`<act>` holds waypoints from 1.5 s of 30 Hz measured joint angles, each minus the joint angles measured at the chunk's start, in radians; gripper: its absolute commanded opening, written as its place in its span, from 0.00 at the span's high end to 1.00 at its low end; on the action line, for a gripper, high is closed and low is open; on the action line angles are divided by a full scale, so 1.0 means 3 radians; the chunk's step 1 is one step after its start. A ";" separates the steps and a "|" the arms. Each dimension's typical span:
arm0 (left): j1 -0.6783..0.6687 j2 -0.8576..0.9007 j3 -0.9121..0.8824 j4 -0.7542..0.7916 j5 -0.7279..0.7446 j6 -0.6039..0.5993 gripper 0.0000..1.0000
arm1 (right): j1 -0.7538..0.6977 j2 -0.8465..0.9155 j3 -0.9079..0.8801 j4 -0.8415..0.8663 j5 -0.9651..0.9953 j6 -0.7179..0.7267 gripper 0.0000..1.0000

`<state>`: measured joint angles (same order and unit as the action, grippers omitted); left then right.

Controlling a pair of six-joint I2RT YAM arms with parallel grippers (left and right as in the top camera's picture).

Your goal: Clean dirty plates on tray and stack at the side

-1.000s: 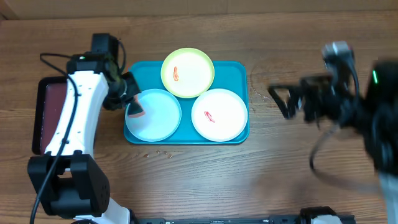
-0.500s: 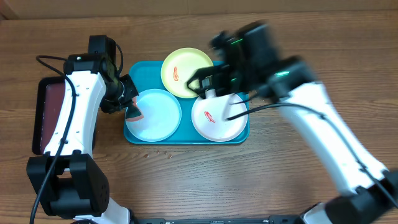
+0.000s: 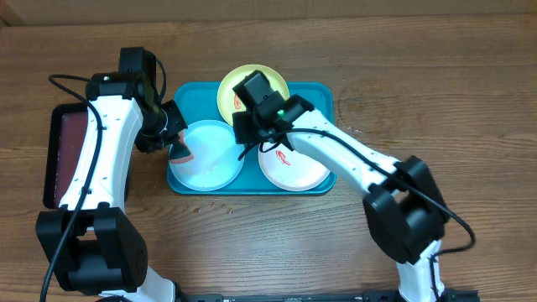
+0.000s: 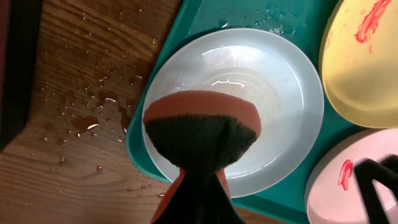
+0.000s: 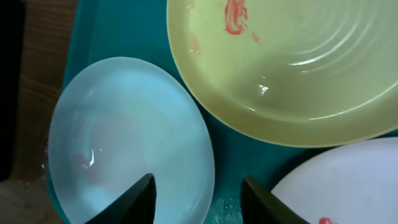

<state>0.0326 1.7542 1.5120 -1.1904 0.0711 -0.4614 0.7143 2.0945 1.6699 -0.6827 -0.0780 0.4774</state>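
The teal tray (image 3: 323,92) holds three plates. On the light blue plate (image 3: 210,159) I see a wet sheen and no smear. The yellow-green plate (image 3: 226,92) and the white plate (image 3: 302,168) each carry a red smear. My left gripper (image 3: 172,134) is shut on a dark sponge with an orange-red edge (image 4: 202,134), which hangs above the blue plate's (image 4: 261,87) left side. My right gripper (image 5: 199,196) stands open astride the blue plate's (image 5: 124,137) right rim: one finger is over the plate, the other over the tray floor (image 5: 230,155).
A dark maroon tray (image 3: 69,151) lies left of the teal tray, under my left arm. Water drops (image 4: 81,118) dot the wood by the tray's left edge. My right arm stretches over the white plate from the lower right.
My right arm has swung in from the far right across the tray to the blue plate's right rim, its jaws narrowing. The left gripper and sponge have stayed put.
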 measured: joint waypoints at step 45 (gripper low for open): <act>-0.0301 -0.0006 -0.1446 0.1837 0.0366 -0.0027 0.96 | 0.0089 0.0497 0.0019 -0.0055 -0.0116 0.0120 0.96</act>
<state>-0.0578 1.7523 1.0782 -0.6392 0.1810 -0.4694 0.7410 2.2436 1.6756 -0.6991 -0.1127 0.5133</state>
